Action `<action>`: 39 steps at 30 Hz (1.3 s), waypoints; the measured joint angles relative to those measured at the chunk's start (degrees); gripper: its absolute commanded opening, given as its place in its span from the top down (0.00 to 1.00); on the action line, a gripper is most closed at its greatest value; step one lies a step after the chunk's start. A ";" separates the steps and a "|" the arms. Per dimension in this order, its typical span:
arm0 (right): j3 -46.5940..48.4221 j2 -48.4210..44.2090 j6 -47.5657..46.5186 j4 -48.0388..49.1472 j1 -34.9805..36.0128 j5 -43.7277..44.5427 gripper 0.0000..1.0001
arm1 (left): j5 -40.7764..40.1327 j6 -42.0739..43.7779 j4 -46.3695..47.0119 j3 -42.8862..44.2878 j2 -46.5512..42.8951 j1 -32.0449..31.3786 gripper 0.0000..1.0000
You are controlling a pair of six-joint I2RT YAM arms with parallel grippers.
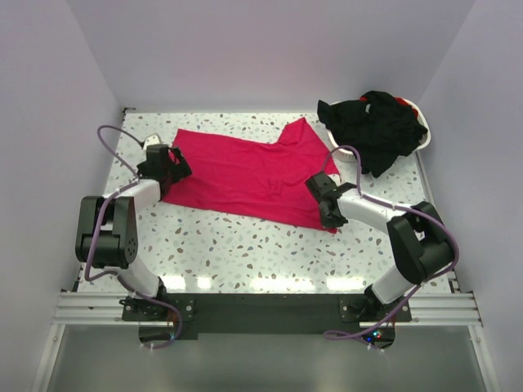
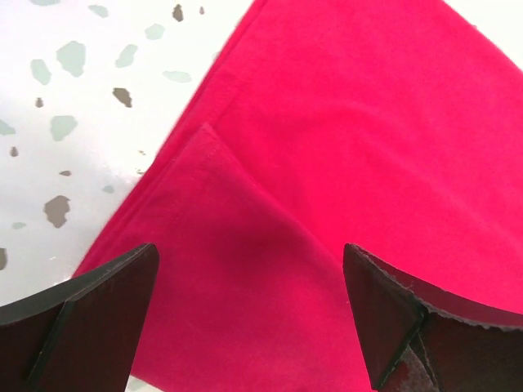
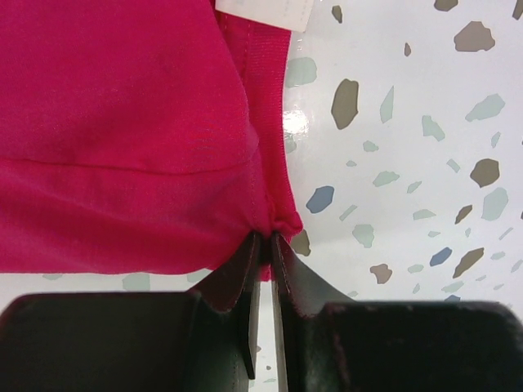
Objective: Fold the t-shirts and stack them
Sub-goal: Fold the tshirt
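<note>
The pinkish-red t-shirt (image 1: pixel 245 171) lies spread across the middle of the speckled table. My left gripper (image 1: pixel 167 163) is open over the shirt's left end; in the left wrist view its fingers (image 2: pixel 90 318) straddle a folded-over corner of the red fabric (image 2: pixel 327 147). My right gripper (image 1: pixel 327 200) is shut on the shirt's hem at its right end, the cloth (image 3: pixel 147 122) bunched between the fingertips (image 3: pixel 265 245). A white neck label (image 3: pixel 265 10) shows at the top. Black t-shirts (image 1: pixel 376 126) are piled in the basket at the back right.
A white plastic basket (image 1: pixel 425 131) holds the black shirts at the back right corner. White walls enclose the table on three sides. Purple cables loop from both arms. Bare speckled tabletop (image 1: pixel 245 253) lies between the shirt and the arm bases.
</note>
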 measured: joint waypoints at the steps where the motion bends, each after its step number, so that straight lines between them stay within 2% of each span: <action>1: 0.00 0.00 -0.02 0.00 0.00 0.00 0.87 | 0.39 -0.33 0.66 -0.42 -0.35 -0.28 0.00; 12: 0.00 0.04 -0.31 -0.04 0.00 0.35 0.86 | 3.89 -2.67 3.34 0.83 5.70 0.33 0.00; 25: 0.09 -0.61 -0.28 -0.90 -0.66 1.95 0.86 | 6.25 -4.50 4.61 1.86 6.88 2.69 0.00; 29: 0.22 -0.68 -0.31 -1.11 -0.68 1.88 0.84 | 6.54 -5.29 4.76 1.84 6.82 3.02 0.00; 31: 0.26 -0.68 -0.35 -1.31 -0.72 1.73 0.79 | 6.75 -5.31 5.09 1.57 6.67 3.04 0.00; 32: 0.31 -0.68 -0.35 -1.42 -0.74 1.66 0.69 | 6.80 -5.29 5.18 1.40 6.54 3.02 0.00; 34: 0.48 -0.74 -0.50 -1.79 -0.76 1.42 0.58 | 6.84 -5.27 5.14 0.96 6.01 2.99 0.00; 35: 0.55 -0.94 -0.61 -1.99 -0.76 1.38 0.49 | 6.84 -5.25 4.81 0.66 5.62 2.99 0.00; 39: 1.99 -3.82 -1.07 -4.66 -0.76 1.29 0.31 | 6.69 -5.16 2.82 -1.07 2.40 2.49 0.00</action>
